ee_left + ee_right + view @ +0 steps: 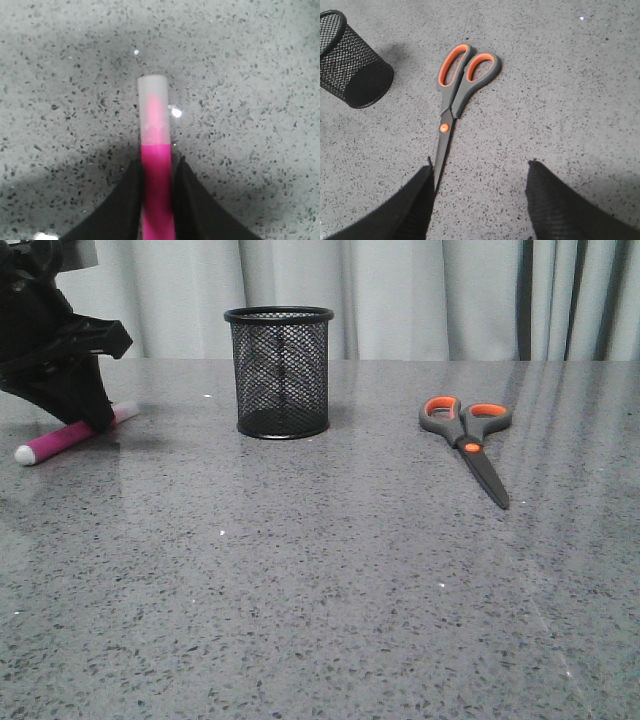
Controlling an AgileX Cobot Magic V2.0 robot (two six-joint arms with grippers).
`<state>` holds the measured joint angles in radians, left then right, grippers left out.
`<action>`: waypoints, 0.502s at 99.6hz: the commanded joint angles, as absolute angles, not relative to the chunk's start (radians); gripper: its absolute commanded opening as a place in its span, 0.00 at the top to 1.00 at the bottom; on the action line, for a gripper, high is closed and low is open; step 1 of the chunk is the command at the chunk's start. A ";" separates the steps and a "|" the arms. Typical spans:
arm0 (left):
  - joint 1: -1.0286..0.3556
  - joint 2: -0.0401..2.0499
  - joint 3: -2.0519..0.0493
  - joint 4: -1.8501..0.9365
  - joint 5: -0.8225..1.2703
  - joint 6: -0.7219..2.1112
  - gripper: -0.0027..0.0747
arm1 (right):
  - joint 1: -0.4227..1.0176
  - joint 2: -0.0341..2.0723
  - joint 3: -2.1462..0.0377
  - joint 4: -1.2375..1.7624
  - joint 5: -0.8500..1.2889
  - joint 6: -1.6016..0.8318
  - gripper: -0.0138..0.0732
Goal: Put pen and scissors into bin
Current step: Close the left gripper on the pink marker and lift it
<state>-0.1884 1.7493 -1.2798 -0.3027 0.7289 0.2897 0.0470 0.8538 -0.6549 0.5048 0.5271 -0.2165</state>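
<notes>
The pen [70,437] has a magenta barrel and lies on the table at the far left, its white tip toward me. My left gripper [92,420] is shut on the pen [156,165] at mid-barrel; the pale cap end sticks out past the fingers [131,187]. The black mesh bin [280,371] stands upright at centre back, and also shows in the right wrist view [351,62]. The scissors [470,435] lie closed at the right, handles away from me. My right gripper [480,172] is open above the table, its one finger beside the blade tip of the scissors [457,90]. It is out of the front view.
The grey speckled table [320,590] runs across the whole view. Pale curtains [430,300] hang behind its far edge. Nothing else lies on the surface.
</notes>
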 commanded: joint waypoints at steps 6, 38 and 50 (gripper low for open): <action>-0.198 1.716 -1.302 -0.310 0.745 0.288 0.99 | 0.041 0.854 -0.692 0.512 0.467 -0.224 0.42; -0.198 1.650 -1.343 -0.271 0.774 0.288 0.99 | 0.041 0.854 -0.692 0.512 0.467 -0.224 0.42; -0.198 1.574 -1.352 -0.273 0.743 0.317 0.99 | 0.041 0.854 -0.692 0.512 0.467 -0.224 0.42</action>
<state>-0.1884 1.6741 -1.3112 -0.2575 0.7979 0.2976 0.0470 0.8538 -0.6549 0.5048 0.5253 -0.2165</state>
